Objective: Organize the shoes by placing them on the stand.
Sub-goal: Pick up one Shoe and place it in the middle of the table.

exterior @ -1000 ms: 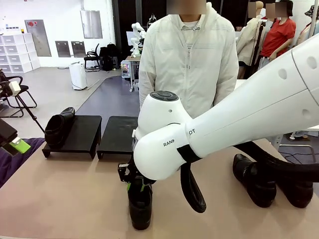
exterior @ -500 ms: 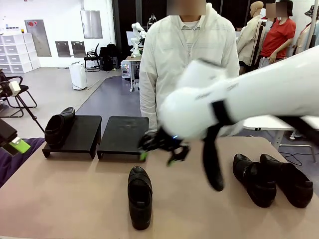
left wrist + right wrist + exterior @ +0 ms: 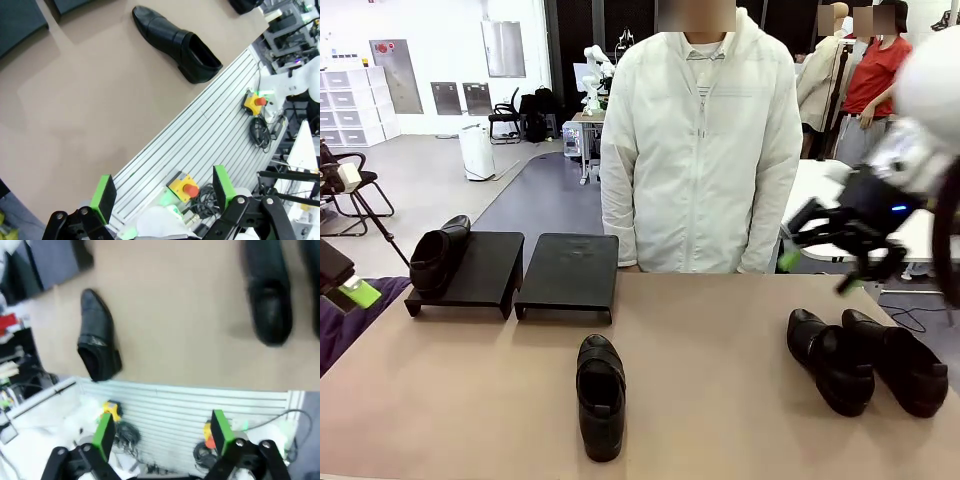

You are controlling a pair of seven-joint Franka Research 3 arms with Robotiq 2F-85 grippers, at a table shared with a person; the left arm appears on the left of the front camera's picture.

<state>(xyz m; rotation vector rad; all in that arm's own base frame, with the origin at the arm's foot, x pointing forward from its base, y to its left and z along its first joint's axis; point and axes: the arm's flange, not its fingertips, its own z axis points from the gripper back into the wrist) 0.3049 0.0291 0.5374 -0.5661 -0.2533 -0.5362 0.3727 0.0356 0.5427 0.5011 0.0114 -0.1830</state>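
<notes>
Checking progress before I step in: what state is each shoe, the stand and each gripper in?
Stand: left platform holds one shoe, right platform bare.
Leftmost shoe: on the left platform, at its left edge.
Middle shoe: on the table, toe toward the stand.
Inner right shoe: on the table, upright.
Outer right shoe: on the table beside it.
Left gripper: open, empty.
Right gripper: open, empty, raised over the table's right side.

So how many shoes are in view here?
4 glossy black leather slip-on shoes: one on the left platform of the low matte-black stand, one alone in the middle of the beige table, two side by side at its right. None seems hidden.
</notes>
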